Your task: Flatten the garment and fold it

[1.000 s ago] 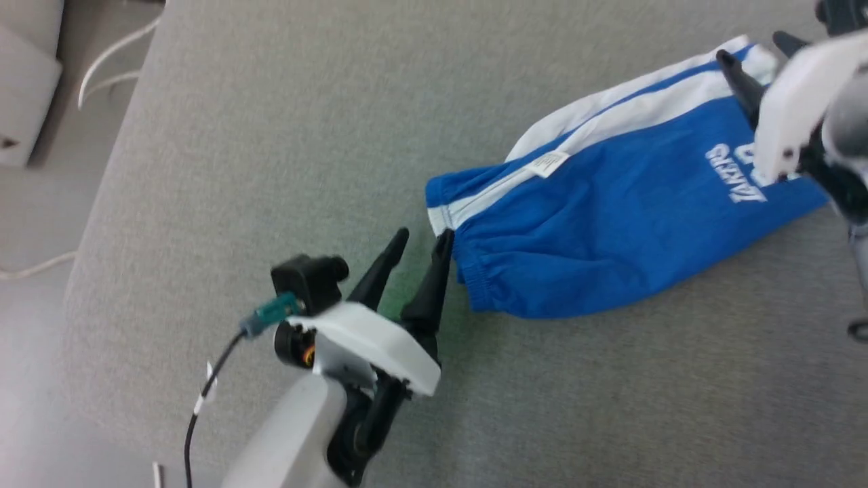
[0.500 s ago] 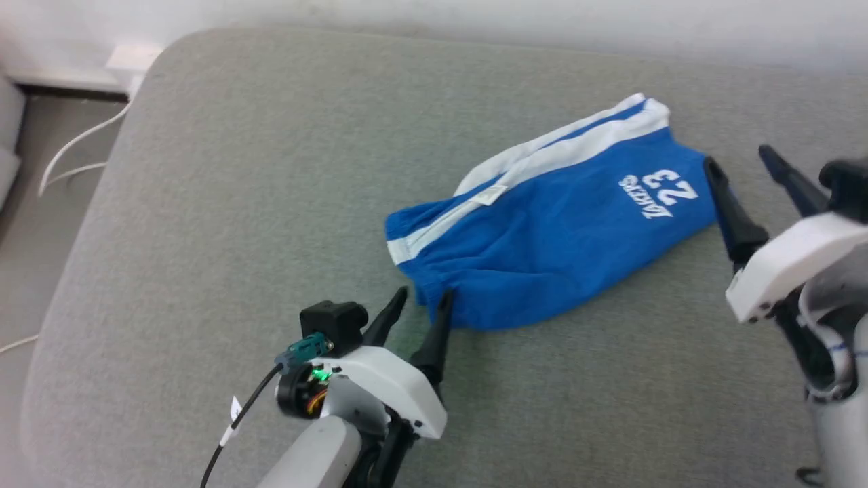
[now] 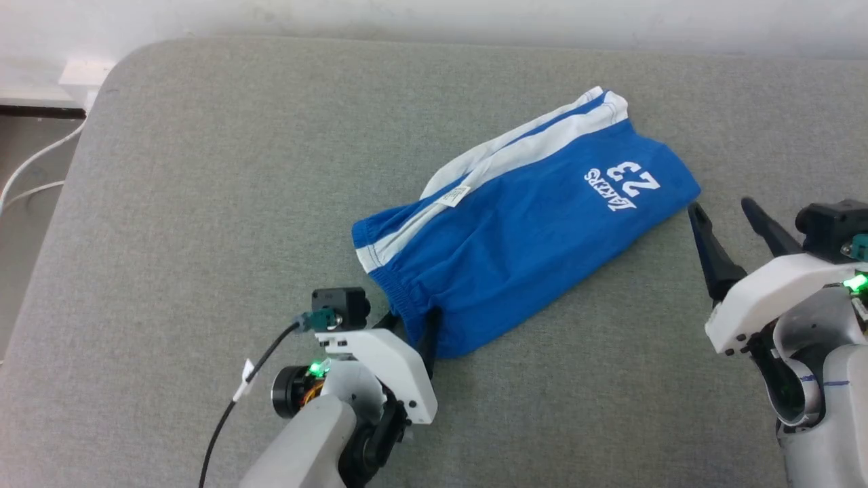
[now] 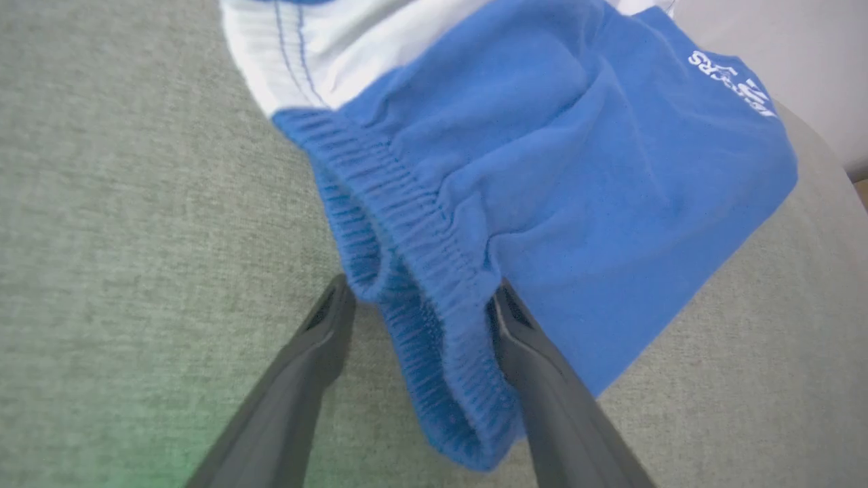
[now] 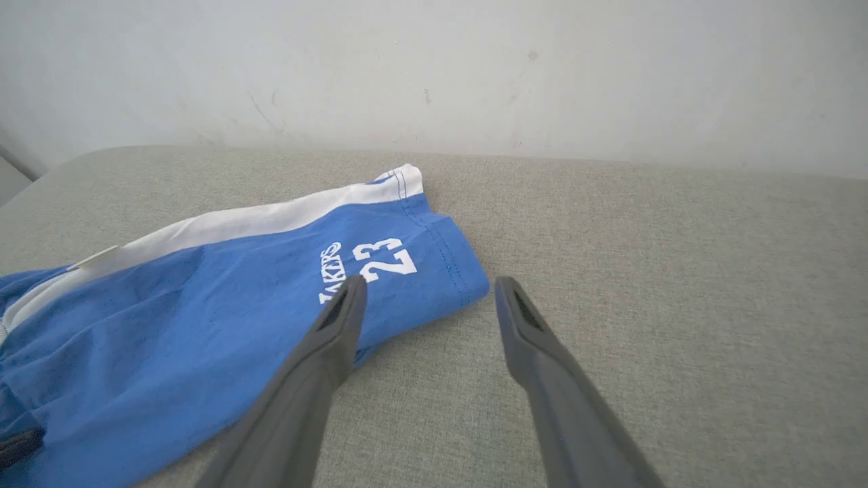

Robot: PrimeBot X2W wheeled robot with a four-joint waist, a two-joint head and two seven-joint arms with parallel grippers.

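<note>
Left gripper (image 4: 422,288) straddling garment (image 4: 576,169) waistband per wrist view, right gripper (image 3: 719,204) spread

Left gripper (image 3: 413,324) and right gripper (image 3: 719,205) low, fingers apart on each.

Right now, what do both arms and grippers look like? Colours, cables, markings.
Left gripper: two long dark tapered jaws, white housing, black camera box with teal connector, black cable carrying a white tag, green light, pale grey forearm. Right gripper: same build, green light, thin blue lines on its grey forearm.
</note>
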